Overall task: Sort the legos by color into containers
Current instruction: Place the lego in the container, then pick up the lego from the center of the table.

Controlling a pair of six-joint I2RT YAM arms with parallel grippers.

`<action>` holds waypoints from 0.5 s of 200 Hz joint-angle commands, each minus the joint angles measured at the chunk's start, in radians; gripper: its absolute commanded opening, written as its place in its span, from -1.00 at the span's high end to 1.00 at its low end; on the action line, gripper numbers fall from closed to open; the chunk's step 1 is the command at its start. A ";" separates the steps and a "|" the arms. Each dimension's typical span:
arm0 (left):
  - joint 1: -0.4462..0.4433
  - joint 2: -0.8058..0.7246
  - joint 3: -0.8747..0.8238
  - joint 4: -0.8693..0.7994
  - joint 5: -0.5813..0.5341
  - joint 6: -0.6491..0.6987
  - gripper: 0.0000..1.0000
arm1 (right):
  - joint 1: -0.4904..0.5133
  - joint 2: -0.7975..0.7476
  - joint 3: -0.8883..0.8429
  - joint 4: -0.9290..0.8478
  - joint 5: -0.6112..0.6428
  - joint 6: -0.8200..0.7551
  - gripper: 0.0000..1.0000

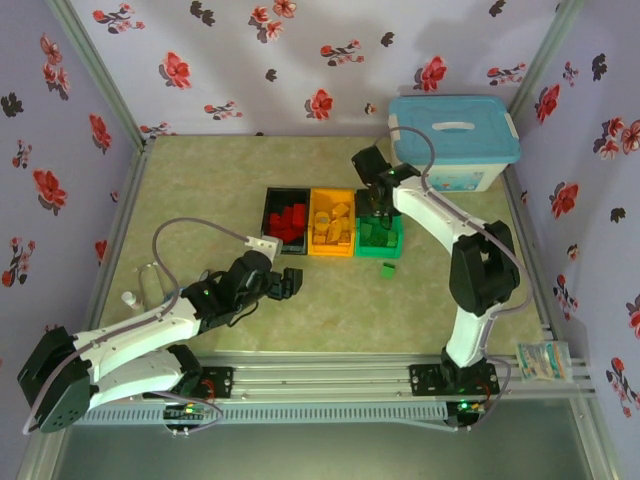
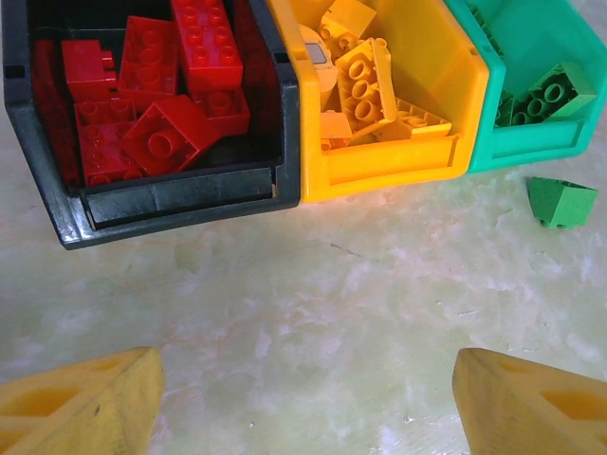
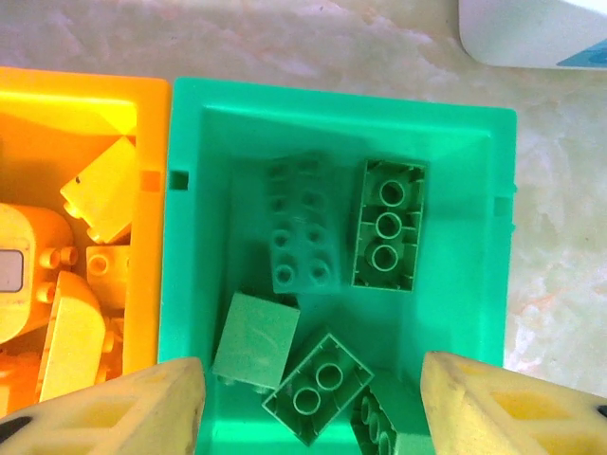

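Three bins stand side by side mid-table: the black bin [image 1: 283,222] holds red legos [image 2: 156,90], the orange bin [image 1: 332,223] holds yellow legos [image 2: 365,81], and the green bin [image 1: 381,237] holds several green legos [image 3: 318,384]. One green lego [image 1: 387,270] lies loose on the table just in front of the green bin, also at the right of the left wrist view [image 2: 561,202]. My right gripper [image 3: 313,398] hovers open over the green bin, nothing between its fingers. My left gripper [image 2: 303,398] is open and empty over bare table in front of the black bin.
A large white tub with a light-blue lid [image 1: 455,140] stands at the back right, close behind the right arm. Floral walls enclose the table. A small white object [image 1: 130,298] lies near the left edge, and a packet [image 1: 543,358] sits on the right rail.
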 commanded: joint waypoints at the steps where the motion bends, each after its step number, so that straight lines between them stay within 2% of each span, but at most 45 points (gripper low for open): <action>1: 0.009 0.008 0.019 0.000 -0.024 0.002 -0.59 | 0.010 -0.090 -0.054 0.002 0.019 0.018 -0.24; 37: 0.011 0.029 0.036 0.008 -0.024 0.010 -0.59 | 0.032 -0.198 -0.199 0.021 0.020 0.061 -0.26; 69: 0.017 0.041 0.038 0.021 -0.022 0.010 -0.60 | 0.045 -0.295 -0.334 0.031 0.011 0.104 -0.40; 100: 0.018 0.048 0.039 0.032 -0.020 0.007 -0.60 | 0.049 -0.377 -0.449 0.048 -0.017 0.142 -0.45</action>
